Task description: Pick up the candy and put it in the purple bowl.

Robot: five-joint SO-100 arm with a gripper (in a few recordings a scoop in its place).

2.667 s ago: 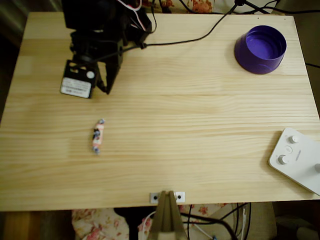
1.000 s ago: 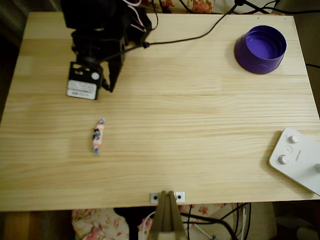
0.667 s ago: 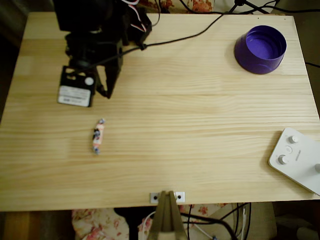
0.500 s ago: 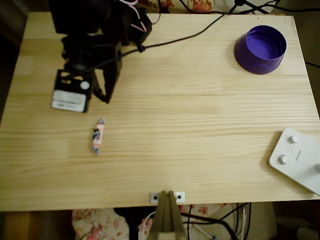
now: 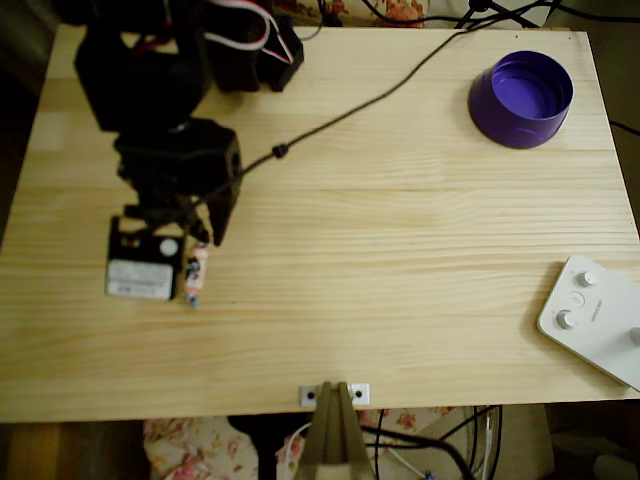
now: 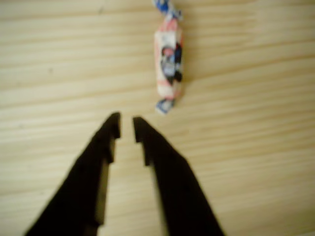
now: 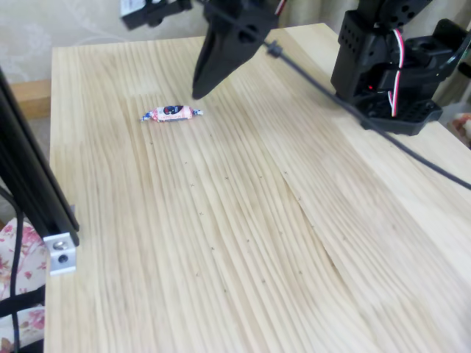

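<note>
My end effector (image 5: 205, 235) sits over the left part of the desk (image 5: 400, 250) in the overhead view, its black body covering the upper end of the candy (image 5: 195, 275), so from here I cannot read the gap between the fingers. The candy lies lengthwise on the bare wood, just right of the white-labelled motor block (image 5: 140, 272) on the arm. The purple bowl (image 5: 521, 98) stands upright at the far right corner, well apart from both, and a white control box (image 5: 597, 318) rests at the right edge of the desk. A black cable (image 5: 340, 115) runs across the wood from the arm towards the top edge. In the wrist view I see the end effector (image 6: 126, 126) with its two dark fingers (image 6: 98, 162) nearly together, only a thin slit between the tips and nothing held in it. The candy (image 6: 168, 61) lies just beyond the tips and a little to the right, apart from them, its long axis running away from the camera, twisted ends showing blue. In the fixed view the end effector (image 7: 197, 92) points down with its tip just beside the right end of the candy (image 7: 171, 113), which lies flat on the desk (image 7: 243, 220); whether the tip touches the wood I cannot tell. The arm's black base (image 7: 394, 62) stands at the right.
</note>
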